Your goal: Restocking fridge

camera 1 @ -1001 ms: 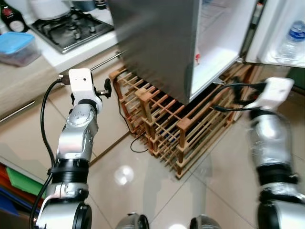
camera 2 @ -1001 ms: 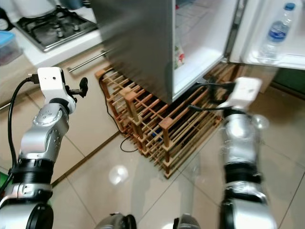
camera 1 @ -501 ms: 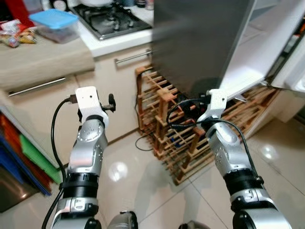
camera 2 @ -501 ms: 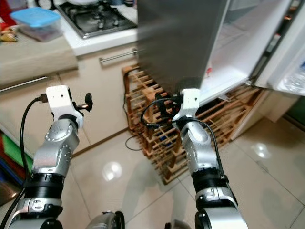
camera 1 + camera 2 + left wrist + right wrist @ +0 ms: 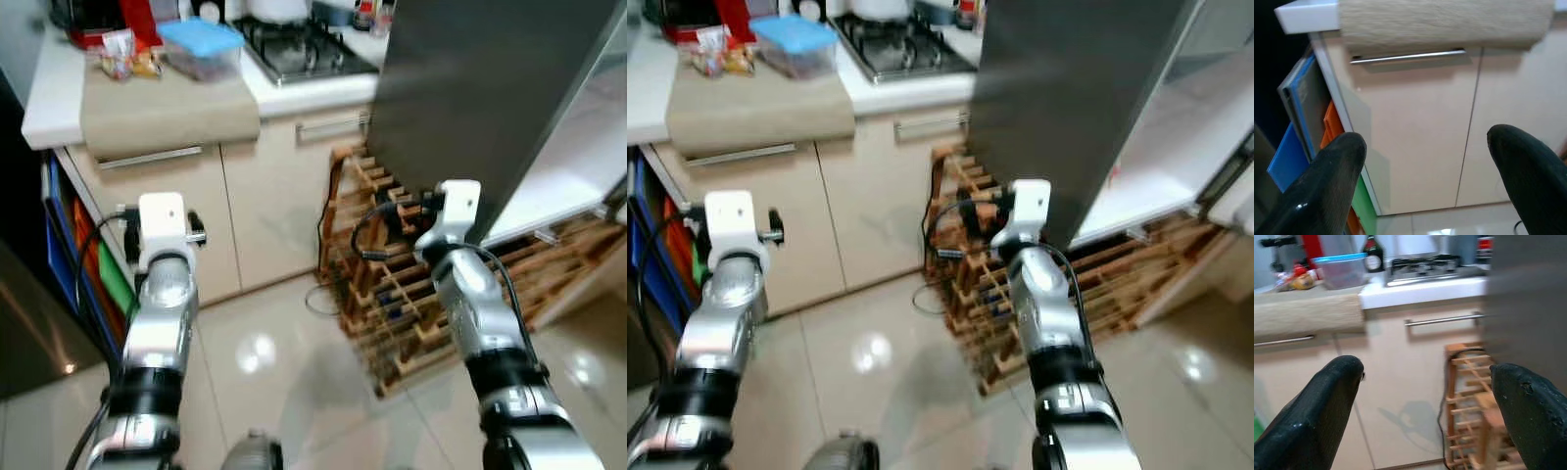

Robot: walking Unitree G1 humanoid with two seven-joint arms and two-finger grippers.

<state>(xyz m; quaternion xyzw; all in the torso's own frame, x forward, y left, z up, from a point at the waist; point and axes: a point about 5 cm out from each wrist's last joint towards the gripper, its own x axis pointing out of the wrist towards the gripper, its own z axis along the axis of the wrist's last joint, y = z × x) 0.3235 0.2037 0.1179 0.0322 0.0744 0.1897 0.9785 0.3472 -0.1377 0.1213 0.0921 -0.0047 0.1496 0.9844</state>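
Robot turning away from open fridge [image 5: 509, 108], now facing counter [image 5: 147, 103] holding box [image 5: 201, 47] and snacks [image 5: 125, 61]. Left gripper [image 5: 1430, 161] and right gripper [image 5: 1430, 396] both hanging wide open, carrying nothing. Likely heading off fetching stock.

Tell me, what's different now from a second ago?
The robot has turned left, from the fridge toward the counter, so the whole scene shifted. The right gripper swung in before the wine rack. Both grippers remain open and empty; the left gripper moved lower.
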